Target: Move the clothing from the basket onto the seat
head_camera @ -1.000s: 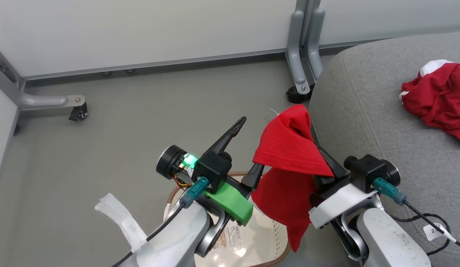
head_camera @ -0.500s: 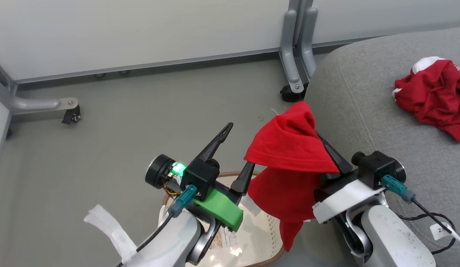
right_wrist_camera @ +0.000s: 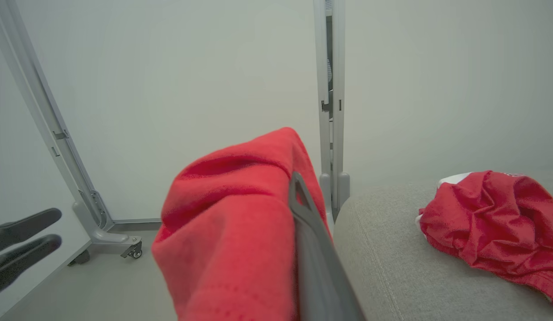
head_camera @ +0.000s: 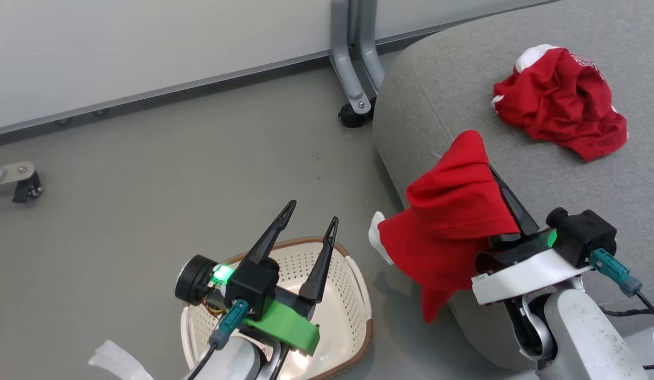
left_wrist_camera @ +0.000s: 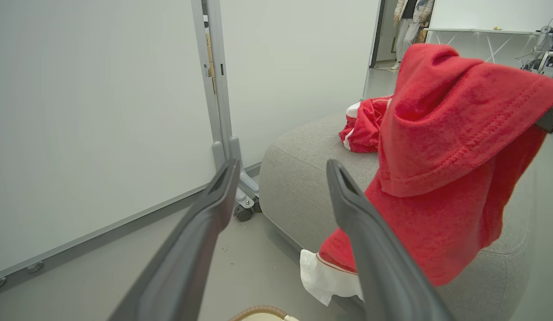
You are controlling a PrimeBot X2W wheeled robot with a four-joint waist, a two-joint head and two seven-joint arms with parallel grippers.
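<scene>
My right gripper (head_camera: 488, 163) is shut on a red garment (head_camera: 453, 211) with a white hem. The garment drapes over its fingers (right_wrist_camera: 303, 214) and hangs at the rounded corner of the grey seat (head_camera: 453, 89). A second red and white garment (head_camera: 561, 103) lies crumpled further back on the seat. My left gripper (head_camera: 314, 211) stands open and holds nothing, above the cream basket (head_camera: 366, 316) on the floor. The left wrist view shows the hanging garment (left_wrist_camera: 450, 147) to the right of my left gripper (left_wrist_camera: 283, 165).
White partition panels stand behind, with a grey leg and caster (head_camera: 353, 100) close to the seat's corner. Another caster (head_camera: 21, 184) is at the far left. Grey floor lies between them. A person (left_wrist_camera: 410, 22) stands far off in a doorway.
The head camera has swung right. My right gripper has carried the red garment from over the basket to the seat's corner. The left gripper stays open above the basket.
</scene>
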